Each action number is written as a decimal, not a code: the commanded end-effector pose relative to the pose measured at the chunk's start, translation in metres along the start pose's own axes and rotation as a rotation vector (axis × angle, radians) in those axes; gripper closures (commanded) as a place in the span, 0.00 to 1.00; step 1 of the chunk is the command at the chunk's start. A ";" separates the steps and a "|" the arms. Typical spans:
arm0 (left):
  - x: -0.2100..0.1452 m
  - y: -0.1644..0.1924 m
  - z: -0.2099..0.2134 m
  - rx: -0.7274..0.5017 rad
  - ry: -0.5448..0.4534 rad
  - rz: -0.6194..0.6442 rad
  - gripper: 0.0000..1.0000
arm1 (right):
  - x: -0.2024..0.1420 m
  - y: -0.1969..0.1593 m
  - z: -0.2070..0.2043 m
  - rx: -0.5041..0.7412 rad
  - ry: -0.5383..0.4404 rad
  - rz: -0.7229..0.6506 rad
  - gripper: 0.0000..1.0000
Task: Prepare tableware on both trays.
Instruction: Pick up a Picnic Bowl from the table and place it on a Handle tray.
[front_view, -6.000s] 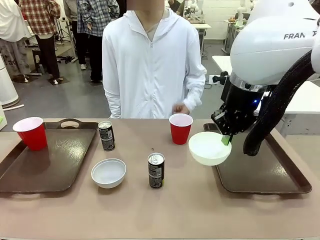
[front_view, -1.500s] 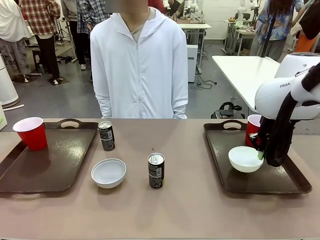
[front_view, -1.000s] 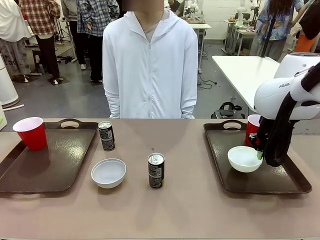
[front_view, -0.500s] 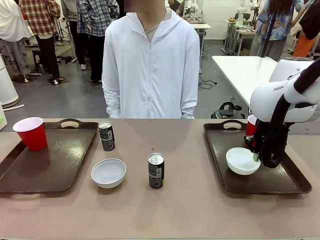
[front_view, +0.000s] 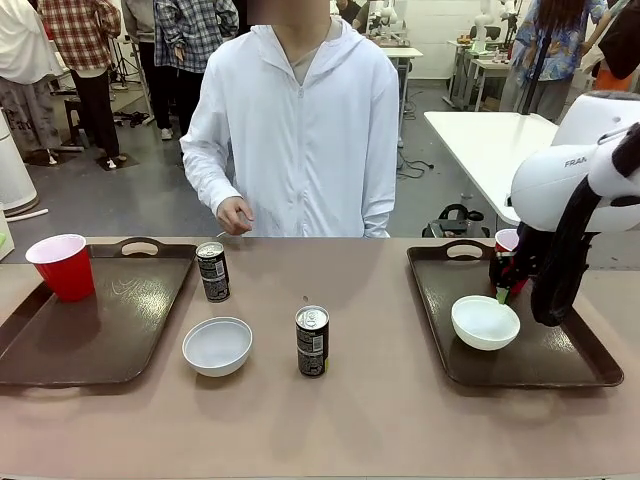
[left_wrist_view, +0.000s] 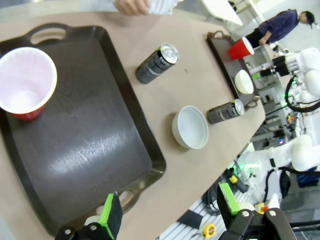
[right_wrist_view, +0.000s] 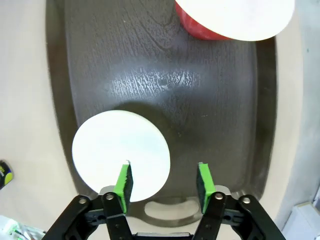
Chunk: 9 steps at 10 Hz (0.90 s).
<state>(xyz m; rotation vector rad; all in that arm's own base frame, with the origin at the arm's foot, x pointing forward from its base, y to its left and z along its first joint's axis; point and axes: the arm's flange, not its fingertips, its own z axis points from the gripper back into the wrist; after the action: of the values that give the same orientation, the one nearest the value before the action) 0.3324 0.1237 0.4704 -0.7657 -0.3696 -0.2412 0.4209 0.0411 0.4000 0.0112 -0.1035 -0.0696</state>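
Front view: red cup (front_view: 509, 241) behind right gripper (front_view: 502, 291), bowl (front_view: 485, 323) beside.

left tray (front_view: 100, 320): dark brown, glossy, pale scuffs on the floor
right tray (front_view: 560, 370): same dark brown, glossy, faint grain-like sheen
left cup (front_view: 62, 265): red outside, white inside
right cup (front_view: 507, 242): red outside, white inside
bowl on table (front_view: 217, 345): plain white
bowl on right tray (front_view: 485, 322): plain white
far can (front_view: 211, 271): black, pale print, silver top
near can (front_view: 312, 341): black, pale print, silver top
table (front_view: 380, 420): plain light beige-brown
jacket (front_view: 300, 130): plain white
right arm (front_view: 570, 180): white shell, dark lettering, black cable sleeve
left gripper (left_wrist_view: 169, 202): black fingers, green pads (left_wrist_view: 111, 216)
right gripper (right_wrist_view: 163, 170): black fingers, green pads (right_wrist_view: 124, 181)
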 end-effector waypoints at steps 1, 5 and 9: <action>0.000 0.000 0.001 -0.014 -0.009 -0.006 0.00 | -0.018 -0.004 0.014 0.040 0.009 0.012 0.00; 0.000 0.000 0.001 -0.014 -0.009 -0.006 0.00 | -0.054 -0.005 0.061 0.001 0.045 0.002 0.00; 0.000 0.000 0.001 -0.014 -0.009 -0.006 0.00 | -0.059 -0.007 0.082 -0.006 0.034 0.005 0.00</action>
<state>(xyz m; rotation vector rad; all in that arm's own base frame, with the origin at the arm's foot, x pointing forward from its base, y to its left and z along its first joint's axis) 0.3325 0.1238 0.4704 -0.7656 -0.3697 -0.2410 0.3404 0.0390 0.4956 0.0005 -0.0859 -0.0528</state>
